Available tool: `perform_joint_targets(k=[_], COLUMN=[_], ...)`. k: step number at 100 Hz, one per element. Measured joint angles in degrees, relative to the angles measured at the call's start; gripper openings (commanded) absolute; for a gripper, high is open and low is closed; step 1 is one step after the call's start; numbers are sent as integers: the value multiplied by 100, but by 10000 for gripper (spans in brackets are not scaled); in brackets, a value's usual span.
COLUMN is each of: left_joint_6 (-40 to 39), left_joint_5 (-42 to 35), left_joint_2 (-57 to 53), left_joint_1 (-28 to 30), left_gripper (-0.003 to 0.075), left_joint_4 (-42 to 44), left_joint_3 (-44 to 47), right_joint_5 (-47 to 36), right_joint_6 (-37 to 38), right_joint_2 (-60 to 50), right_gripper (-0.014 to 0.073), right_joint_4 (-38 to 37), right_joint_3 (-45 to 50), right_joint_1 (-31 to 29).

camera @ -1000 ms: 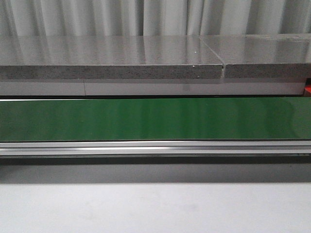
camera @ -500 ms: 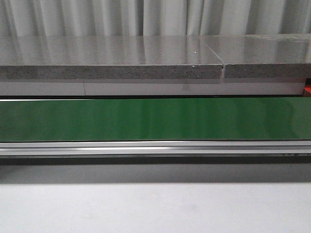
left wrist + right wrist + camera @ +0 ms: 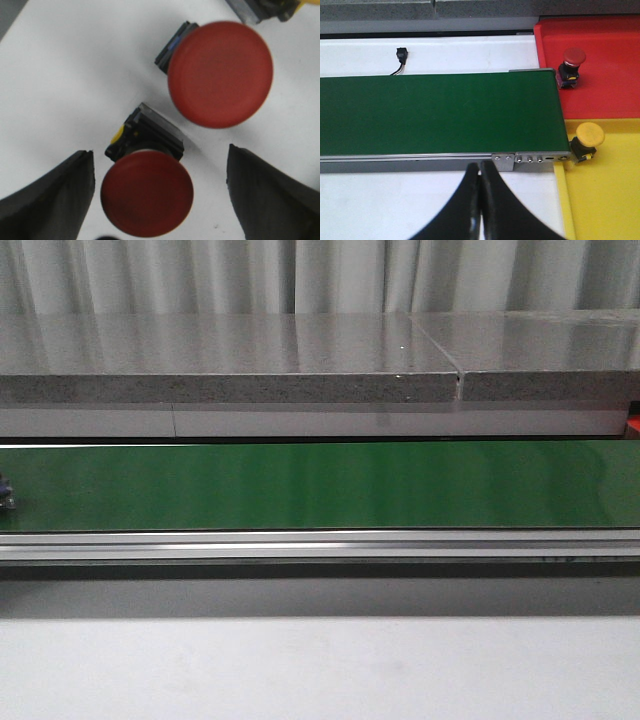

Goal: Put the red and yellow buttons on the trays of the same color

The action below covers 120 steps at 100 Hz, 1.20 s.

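Left end effector (image 3: 160,200) is spread wide over a red button (image 3: 146,192) on the white tabletop (image 3: 65,85), another red button (image 3: 220,74) at 1 o'clock. Looks like pick-up time: drop and squeeze. Right end effector (image 3: 480,200) is pinched closed, holding nothing.

A long green conveyor belt (image 3: 320,485) runs straight across the middle of the front view, from 9 o'clock to 3 o'clock. A shiny silver metal rail (image 3: 320,545) lies right along its near edge. Past the belt, toward 12 o'clock, sits a thick grey speckled stone slab (image 3: 230,365) with pale curtains (image 3: 320,275) behind it. At 6 o'clock lies the white tabletop (image 3: 320,670). In the right wrist view, a small black plug on a thin wire (image 3: 400,56) rests on the white surface just past the belt's far edge.
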Motion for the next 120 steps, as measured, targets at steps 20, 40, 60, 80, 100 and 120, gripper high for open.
perform_joint_targets(k=[20,40,60,80,100,120], left_joint_6=[-13,-23,-13,-2,-2,-2], left_joint_5=[-101,-81,-4,149,277,380], left_joint_2=[0,0,0,-211,-529,-1006], left_joint_1=[0,0,0,-79,-367,-726], left_gripper=[328,155,137,137,137,137], left_joint_4=[8,13,13,22,37,2], left_joint_3=[0,0,0,0,0,0], right_joint_5=[0,0,0,0,0,0], right_joint_6=[0,0,0,0,0,0], right_joint_2=[0,0,0,0,0,0], right_gripper=[-66,-66,-66,-66,-66,-66], right_joint_4=[0,0,0,0,0,0], right_joint_3=[0,0,0,0,0,0], right_joint_1=[0,0,0,0,0,0])
